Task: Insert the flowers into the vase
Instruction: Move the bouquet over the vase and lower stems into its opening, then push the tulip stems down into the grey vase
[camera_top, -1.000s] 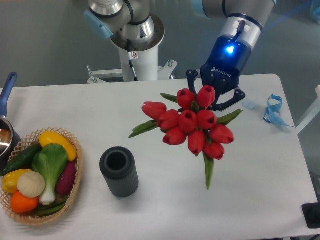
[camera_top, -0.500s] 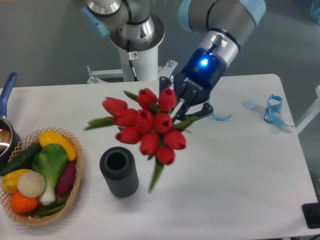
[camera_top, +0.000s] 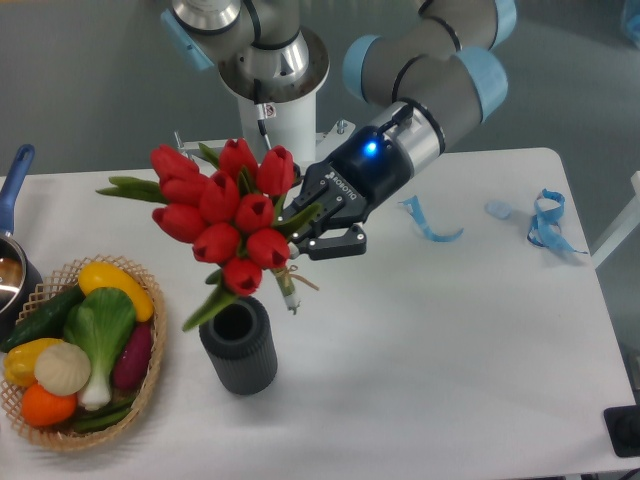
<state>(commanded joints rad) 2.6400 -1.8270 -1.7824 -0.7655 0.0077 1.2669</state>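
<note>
Gripper (camera_top: 312, 232) clenched on stems of flowers (camera_top: 228, 215), held tilted just above vase (camera_top: 238, 344). Bunch prob. light, top-heavy, w/ floppy leaves; best held low on the bound stems.

The gripper (camera_top: 305, 232) holds the flowers (camera_top: 225, 215) tilted above the vase (camera_top: 239, 345).

You've swung the gripper (camera_top: 312, 228) left with the flowers (camera_top: 225, 218) clamped in it; they're now tilted above the vase (camera_top: 239, 344), stems just off its mouth.
</note>
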